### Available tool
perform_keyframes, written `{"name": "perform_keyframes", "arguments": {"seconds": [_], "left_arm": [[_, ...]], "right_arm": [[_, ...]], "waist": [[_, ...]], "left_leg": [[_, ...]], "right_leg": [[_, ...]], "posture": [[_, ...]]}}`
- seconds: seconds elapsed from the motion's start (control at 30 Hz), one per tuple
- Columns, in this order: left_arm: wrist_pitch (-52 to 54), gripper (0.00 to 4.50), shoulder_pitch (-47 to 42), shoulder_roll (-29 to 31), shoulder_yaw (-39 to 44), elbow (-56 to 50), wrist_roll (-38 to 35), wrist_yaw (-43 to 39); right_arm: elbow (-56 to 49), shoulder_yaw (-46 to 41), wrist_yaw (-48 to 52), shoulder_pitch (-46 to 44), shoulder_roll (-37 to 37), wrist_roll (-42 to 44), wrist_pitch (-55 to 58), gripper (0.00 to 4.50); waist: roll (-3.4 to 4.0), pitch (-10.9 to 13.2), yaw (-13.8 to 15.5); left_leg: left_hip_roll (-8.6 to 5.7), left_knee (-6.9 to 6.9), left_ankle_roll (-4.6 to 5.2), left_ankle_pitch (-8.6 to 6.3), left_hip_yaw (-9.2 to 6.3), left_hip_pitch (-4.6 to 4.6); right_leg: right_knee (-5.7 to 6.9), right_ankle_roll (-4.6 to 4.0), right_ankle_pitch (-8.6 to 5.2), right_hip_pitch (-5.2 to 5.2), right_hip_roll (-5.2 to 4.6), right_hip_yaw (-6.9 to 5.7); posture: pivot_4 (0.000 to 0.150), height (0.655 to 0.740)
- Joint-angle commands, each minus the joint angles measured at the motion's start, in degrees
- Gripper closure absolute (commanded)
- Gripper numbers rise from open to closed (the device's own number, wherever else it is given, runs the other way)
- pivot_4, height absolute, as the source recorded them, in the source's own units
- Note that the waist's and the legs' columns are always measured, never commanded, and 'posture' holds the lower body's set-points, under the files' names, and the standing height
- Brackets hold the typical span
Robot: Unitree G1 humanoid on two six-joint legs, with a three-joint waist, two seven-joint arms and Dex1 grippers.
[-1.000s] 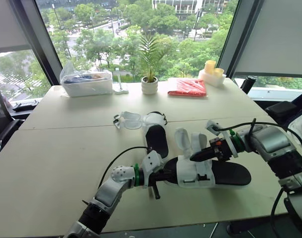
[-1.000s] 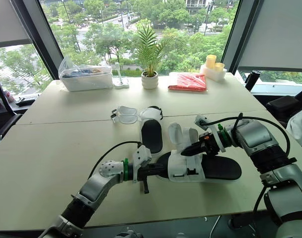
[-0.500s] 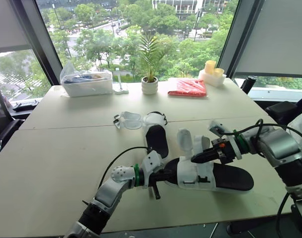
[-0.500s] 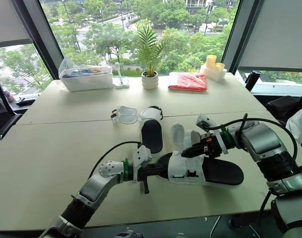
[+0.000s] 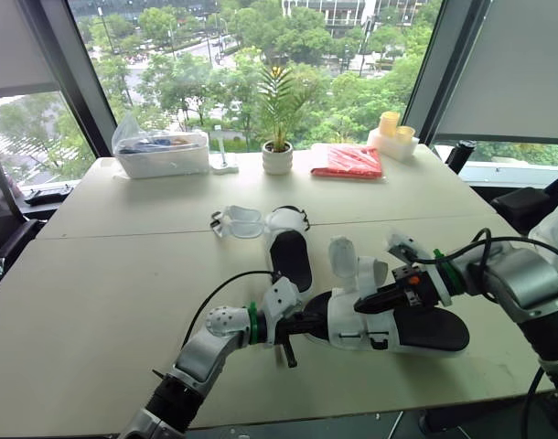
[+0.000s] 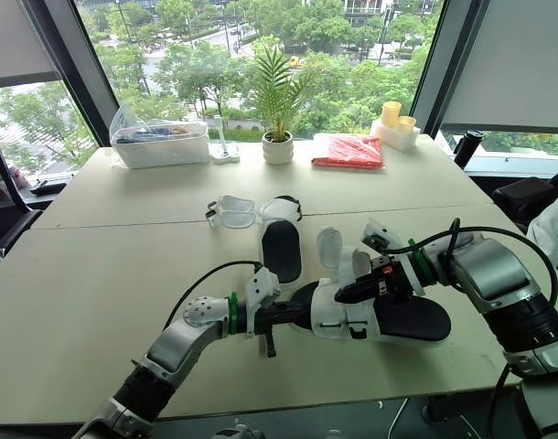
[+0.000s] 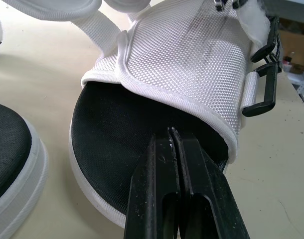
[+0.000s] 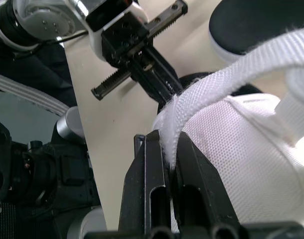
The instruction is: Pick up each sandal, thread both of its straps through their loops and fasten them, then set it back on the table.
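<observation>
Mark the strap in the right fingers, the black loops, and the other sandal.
strap (image 8: pixel 231 79), right wrist view, its middle stretch.
loops (image 7: pixel 262 51), left wrist view, on the upper loop.
other sandal (image 5: pixel 291 259), left eye view, black footbed.

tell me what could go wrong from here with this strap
1. The right gripper pinches the strap by a thin edge; it could slip out before reaching the black loop.
2. The left gripper is shut over one end of the sandal without gripping it, so pulling the strap may twist the sandal out of place.
3. The second sandal lies close behind and could get bumped.
</observation>
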Motion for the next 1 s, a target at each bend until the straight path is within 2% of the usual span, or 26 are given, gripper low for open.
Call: {"name": "perform_keyframes", "arguments": {"seconds": [0.03,0.1,0.2,0.3,0.4,0.53,0.63,0.8,0.9,1.0], "left_arm": [[1.2,4.5,0.9,0.4,-0.7,1.6,0.8,0.1],[1.1,4.5,0.9,0.3,-0.7,1.8,0.9,0.2],[1.1,4.5,0.9,0.2,-0.8,1.9,0.9,0.3],[1.0,4.5,1.1,0.0,-1.0,1.7,0.9,0.3],[0.8,4.5,1.1,-0.3,-1.1,1.9,0.9,0.3],[0.7,4.5,1.2,-0.7,-1.0,2.2,0.8,0.6],[0.7,4.5,1.1,-0.9,-0.9,2.3,0.8,0.8],[0.7,4.5,0.6,-1.6,-0.8,2.9,0.8,1.3],[0.7,4.5,0.4,-1.9,-0.9,3.1,0.7,1.3],[0.7,4.5,0.2,-2.1,-1.0,3.3,0.8,1.2]], "right_arm": [[-3.1,-1.2,-0.6,2.1,-1.8,0.0,-1.2,4.48],[-3.7,-0.9,-1.3,3.5,-2.3,-0.9,-2.3,4.48],[-4.3,-1.5,-1.9,4.4,-3.0,-0.9,-2.7,3.61],[-7.5,-3.5,-0.8,6.2,-6.0,-0.5,-5.4,2.31],[-10.2,-6.5,-0.3,7.0,-9.2,2.4,-3.0,0.87],[-15.1,-16.0,-0.2,11.6,-16.3,8.5,4.5,0.87],[-18.0,-23.7,-1.0,19.3,-19.1,11.2,9.0,0.87],[-22.9,-30.7,-6.5,29.4,-15.4,15.5,14.6,0.87],[-24.7,-31.1,-9.9,32.9,-13.2,15.9,14.5,0.87],[-23.7,-28.5,-18.0,32.6,-6.5,13.5,12.0,0.87]], "waist": [[0.0,0.0,0.0],[0.0,0.0,0.0],[0.01,0.0,0.0],[0.02,0.0,0.1],[0.02,0.0,0.1],[0.04,0.0,0.6],[0.06,0.0,1.2],[0.07,-0.1,1.5],[0.02,-0.1,1.5],[0.01,-0.2,1.5]], "left_leg": [[0.0,0.0,0.0,0.0,0.0,0.0],[0.0,0.01,0.0,0.0,0.0,0.0],[0.0,0.04,0.0,0.0,0.0,0.01],[0.0,0.06,0.0,0.0,0.0,0.02],[0.0,0.06,0.01,0.0,0.0,0.01],[0.0,0.05,0.01,0.0,0.0,0.01],[0.01,0.03,0.02,-0.01,0.0,0.02],[0.02,0.09,0.03,0.0,0.03,0.03],[0.02,0.13,0.03,0.0,0.0,0.04],[0.01,0.22,0.04,0.0,0.02,0.04]], "right_leg": [[0.0,0.0,0.0,0.0,0.0,0.0],[0.0,0.0,0.0,0.01,0.0,0.0],[0.01,0.0,0.0,0.03,0.0,0.0],[0.01,0.0,0.0,0.06,0.0,0.0],[-0.01,0.0,0.0,0.07,-0.01,0.0],[-0.01,0.0,0.0,0.07,-0.02,-0.02],[-0.03,0.0,0.0,0.07,-0.02,-0.01],[-0.01,-0.01,0.0,0.11,-0.02,0.01],[-0.01,-0.01,-0.01,0.18,-0.01,-0.02],[0.0,-0.01,0.0,0.21,-0.01,-0.01]], "posture": [[0.15,0.74],[0.15,0.74],[0.15,0.74],[0.15,0.74],[0.15,0.74],[0.15,0.74],[0.15,0.74],[0.15,0.74],[0.15,0.74],[0.15,0.74]]}}
